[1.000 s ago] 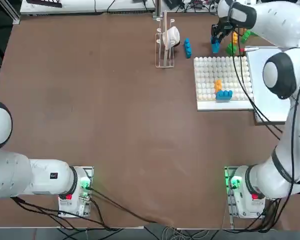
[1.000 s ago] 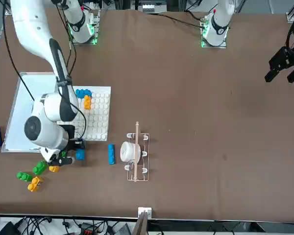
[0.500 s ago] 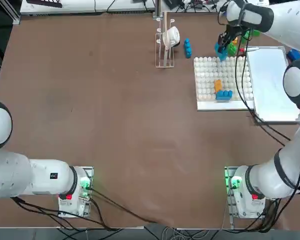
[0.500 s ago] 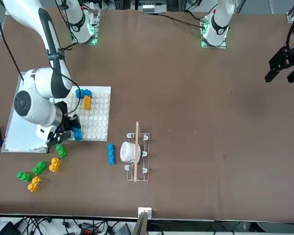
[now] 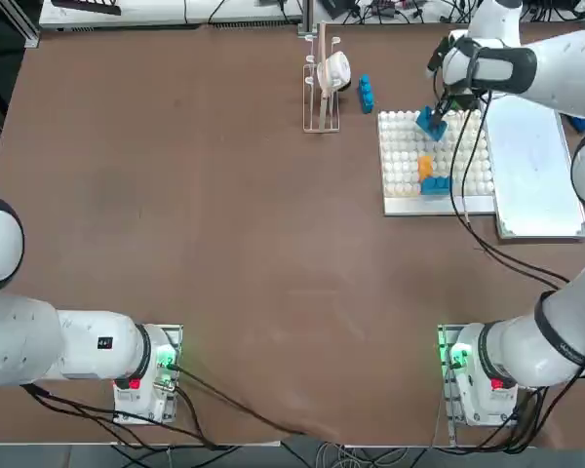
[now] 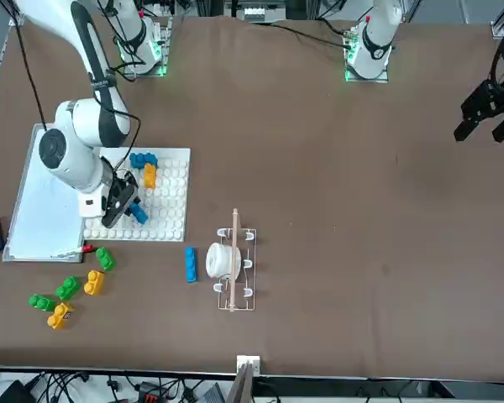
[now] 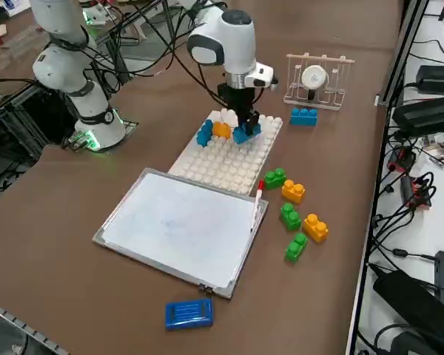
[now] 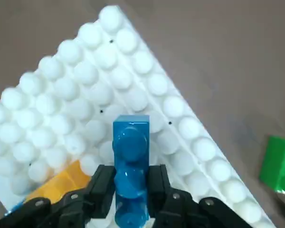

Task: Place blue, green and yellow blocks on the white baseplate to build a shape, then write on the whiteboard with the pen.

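My right gripper (image 8: 130,190) is shut on a blue block (image 8: 131,152) and holds it just above the white baseplate (image 8: 85,76), near the plate's far edge (image 5: 402,127). From the side the held block (image 7: 246,132) hangs over the studs. A yellow block (image 5: 425,166) and another blue block (image 5: 437,184) sit on the plate. The whiteboard (image 7: 181,225) lies beside the plate, with the pen (image 7: 257,198) on its edge. Several green and yellow blocks (image 6: 67,288) lie loose on the table beyond the plate.
A wire rack holding a white cup (image 5: 324,78) stands left of the plate, with a loose blue block (image 5: 367,93) next to it. A smooth blue slab (image 7: 188,313) lies past the whiteboard's end.
My right gripper has carried the blue block from the loose pile beyond the plate back over the baseplate's far edge and lowered it towards the studs.
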Motion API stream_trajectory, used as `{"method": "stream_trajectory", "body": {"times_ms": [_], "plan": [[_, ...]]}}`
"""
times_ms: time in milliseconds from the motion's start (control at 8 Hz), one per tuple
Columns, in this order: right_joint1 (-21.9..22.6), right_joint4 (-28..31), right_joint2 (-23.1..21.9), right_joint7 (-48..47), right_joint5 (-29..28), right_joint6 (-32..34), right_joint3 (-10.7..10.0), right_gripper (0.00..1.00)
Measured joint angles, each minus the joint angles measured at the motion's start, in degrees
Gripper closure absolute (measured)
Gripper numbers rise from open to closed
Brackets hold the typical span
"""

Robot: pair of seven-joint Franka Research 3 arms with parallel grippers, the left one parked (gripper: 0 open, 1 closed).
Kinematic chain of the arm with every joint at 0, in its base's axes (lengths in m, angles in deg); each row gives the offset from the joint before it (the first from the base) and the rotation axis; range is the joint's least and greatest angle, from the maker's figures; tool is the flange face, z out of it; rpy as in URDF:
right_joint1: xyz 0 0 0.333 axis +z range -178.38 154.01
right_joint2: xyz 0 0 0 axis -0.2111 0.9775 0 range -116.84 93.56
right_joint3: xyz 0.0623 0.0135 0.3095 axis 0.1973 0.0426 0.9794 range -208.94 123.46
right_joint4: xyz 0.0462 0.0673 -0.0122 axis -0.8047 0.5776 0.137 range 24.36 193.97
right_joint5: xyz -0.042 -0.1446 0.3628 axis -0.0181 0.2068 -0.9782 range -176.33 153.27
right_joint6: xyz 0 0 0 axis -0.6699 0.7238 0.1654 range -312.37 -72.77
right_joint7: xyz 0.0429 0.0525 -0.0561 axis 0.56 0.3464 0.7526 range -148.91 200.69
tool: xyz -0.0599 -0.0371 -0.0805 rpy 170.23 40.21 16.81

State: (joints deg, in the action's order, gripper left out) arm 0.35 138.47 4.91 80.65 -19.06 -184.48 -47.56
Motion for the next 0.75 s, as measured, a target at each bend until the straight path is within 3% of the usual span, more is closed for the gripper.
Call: {"method": "stream_trajectory", "body": {"times_ms": [750], "plan": [[0.95,7.49,-5.15,18.21,0.09,-1.48,0.39,0.62]]}}
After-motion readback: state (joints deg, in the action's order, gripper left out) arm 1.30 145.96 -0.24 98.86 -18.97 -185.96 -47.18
